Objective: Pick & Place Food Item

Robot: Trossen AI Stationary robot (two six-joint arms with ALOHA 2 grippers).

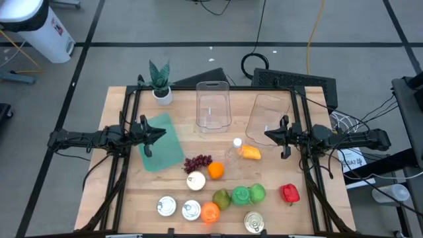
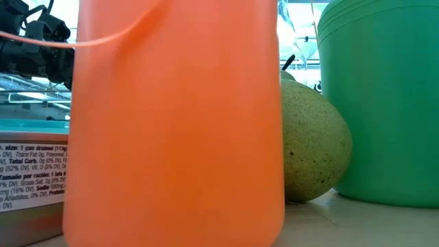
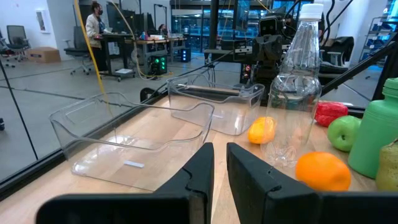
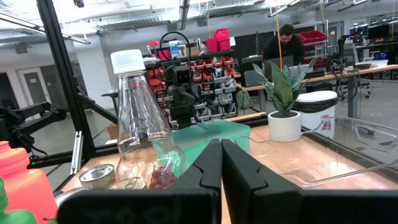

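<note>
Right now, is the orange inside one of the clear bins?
No, in the high view the orange lies on the bare table, nearer the front than both clear bins, beside the grapes.

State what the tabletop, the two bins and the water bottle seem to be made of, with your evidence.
Tabletop: pale wood, visible grain and plank seams. Two bins: clear, glossy plastic, likely; the table shows through. Water bottle: thin clear plastic with white cap, ribbed and see-through.

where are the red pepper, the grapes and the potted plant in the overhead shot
red pepper (image 1: pixel 289 193), high view, middle of its red body
grapes (image 1: pixel 197 162), high view, centre of the dark bunch
potted plant (image 1: pixel 161 83), high view, on the leaves just above the white pot
</note>
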